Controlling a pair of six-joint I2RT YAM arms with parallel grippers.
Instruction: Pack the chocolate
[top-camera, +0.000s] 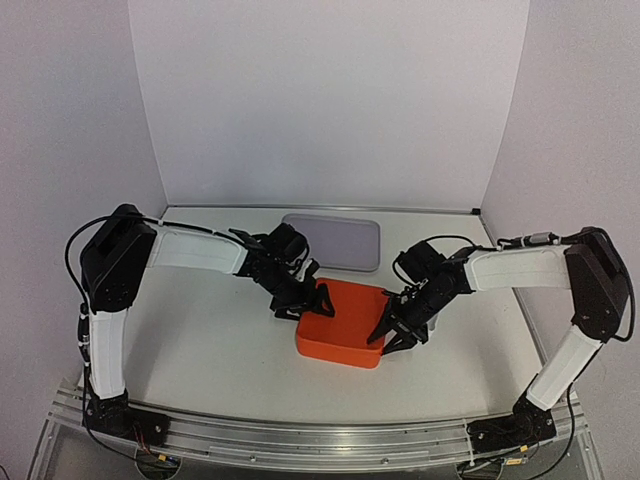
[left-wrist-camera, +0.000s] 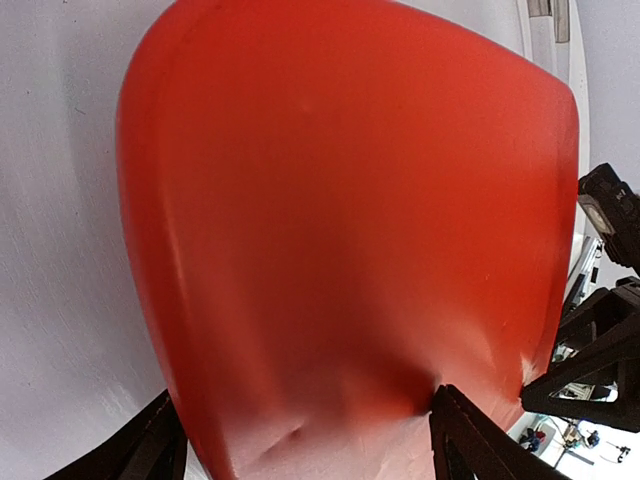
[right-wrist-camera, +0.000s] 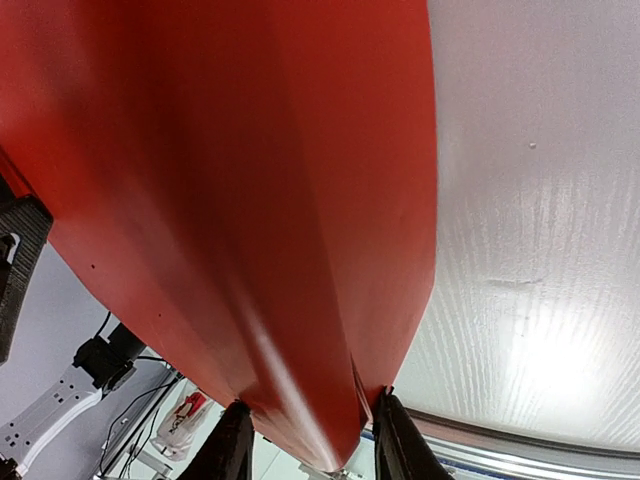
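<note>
An orange-red box (top-camera: 345, 322) sits in the middle of the table, and its top face looks closed. My left gripper (top-camera: 303, 300) is at its left edge. In the left wrist view the box (left-wrist-camera: 340, 200) fills the space between the fingers of that gripper (left-wrist-camera: 310, 420), and the right finger (left-wrist-camera: 470, 440) presses a dent into its wall. My right gripper (top-camera: 392, 335) is at the box's right front corner. Its fingers (right-wrist-camera: 400, 440) clamp a narrow edge of the box (right-wrist-camera: 230, 150). No chocolate shows in any view.
A flat grey tray (top-camera: 335, 242) lies behind the box near the back wall. The white table (top-camera: 220, 340) spreads left, right and in front of the box. White walls enclose the back and both sides.
</note>
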